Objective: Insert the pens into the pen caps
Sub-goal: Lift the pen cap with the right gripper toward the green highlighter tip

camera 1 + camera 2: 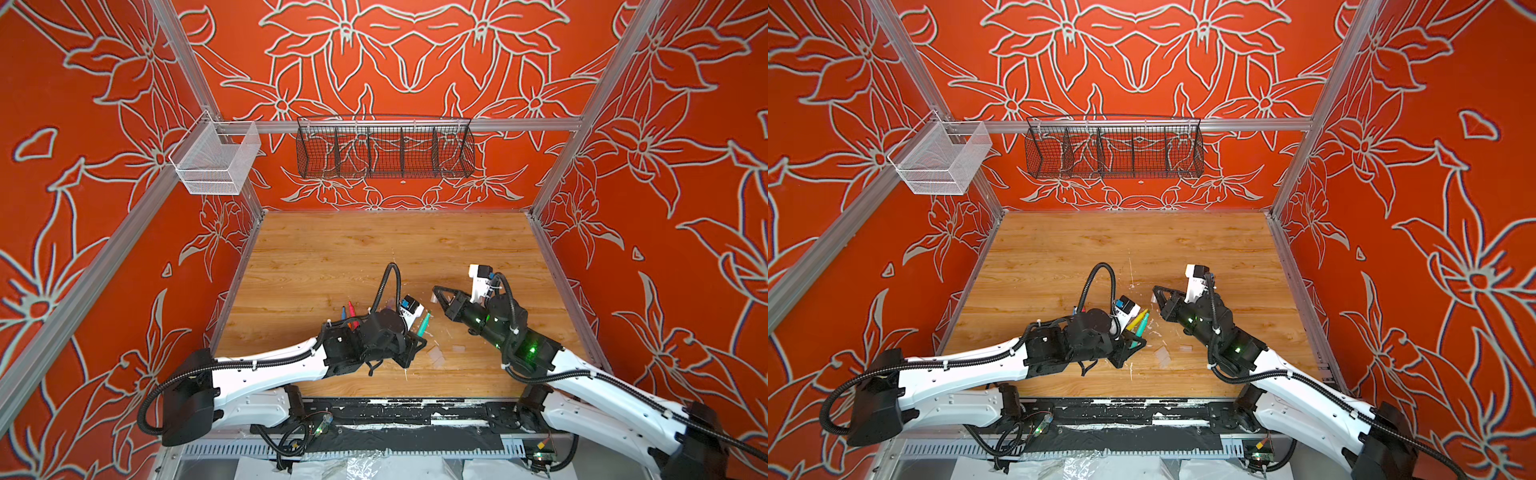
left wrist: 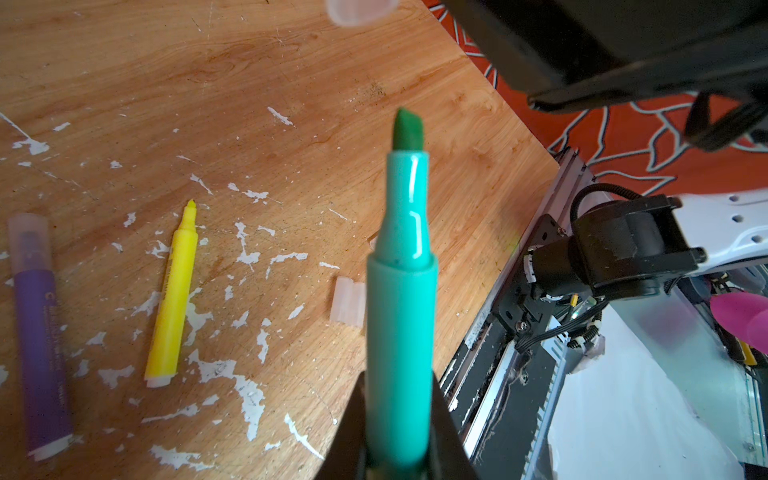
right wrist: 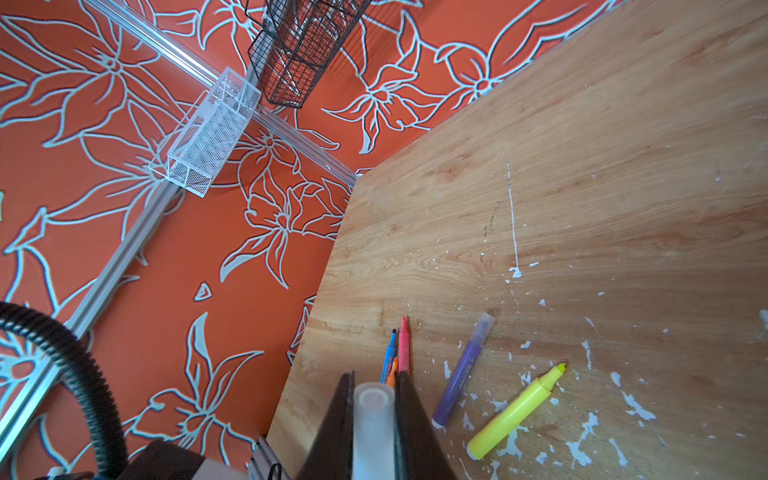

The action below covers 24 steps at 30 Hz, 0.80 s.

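Left jaws are closed on the barrel of a slim green plastic marker pen (image 2: 401, 299), its felt tip bare and pointing outward. Right jaws are closed on a short clear plastic cap (image 3: 372, 419), held apart from that tip. This is judged a line-up for insertion, not yet mated.

Beyond, on the paint-flecked wood-grain worktop (image 1: 374, 249), lie:
- an uncapped yellow marker pen (image 2: 172, 295)
- a purple marker pen (image 2: 41, 328), already capped
- one loose clear cap (image 2: 347, 300)

Farther off are orange floral walls (image 1: 415, 62) and a black wire basket (image 1: 384, 151).

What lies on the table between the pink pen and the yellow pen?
The purple pen lies between the pink pen and the yellow pen, seen in the right wrist view.
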Each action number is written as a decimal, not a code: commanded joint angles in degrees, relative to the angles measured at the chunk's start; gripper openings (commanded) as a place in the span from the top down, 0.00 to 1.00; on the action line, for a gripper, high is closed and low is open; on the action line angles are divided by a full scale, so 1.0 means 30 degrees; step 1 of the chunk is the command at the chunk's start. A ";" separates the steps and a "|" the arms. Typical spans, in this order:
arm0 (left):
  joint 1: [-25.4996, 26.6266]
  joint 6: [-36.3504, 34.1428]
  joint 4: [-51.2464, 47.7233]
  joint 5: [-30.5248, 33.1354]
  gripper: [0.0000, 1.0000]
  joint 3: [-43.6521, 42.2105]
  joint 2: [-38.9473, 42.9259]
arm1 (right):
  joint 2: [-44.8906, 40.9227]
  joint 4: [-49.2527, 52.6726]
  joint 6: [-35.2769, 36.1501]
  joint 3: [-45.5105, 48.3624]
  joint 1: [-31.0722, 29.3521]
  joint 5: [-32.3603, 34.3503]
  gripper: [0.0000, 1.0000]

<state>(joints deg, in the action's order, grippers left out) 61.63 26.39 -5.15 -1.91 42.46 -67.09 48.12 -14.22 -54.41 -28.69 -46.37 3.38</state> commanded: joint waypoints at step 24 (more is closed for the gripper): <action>0.0156 0.0265 0.0536 0.0956 1.00 -0.0382 0.0005 | -0.0300 -0.2087 0.0267 0.0569 -0.1565 0.2008 0.92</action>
<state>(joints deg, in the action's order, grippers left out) 61.84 26.70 -4.60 1.21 42.09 -67.26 47.55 -19.27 -54.22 -26.13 -50.74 8.36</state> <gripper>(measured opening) 0.150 0.174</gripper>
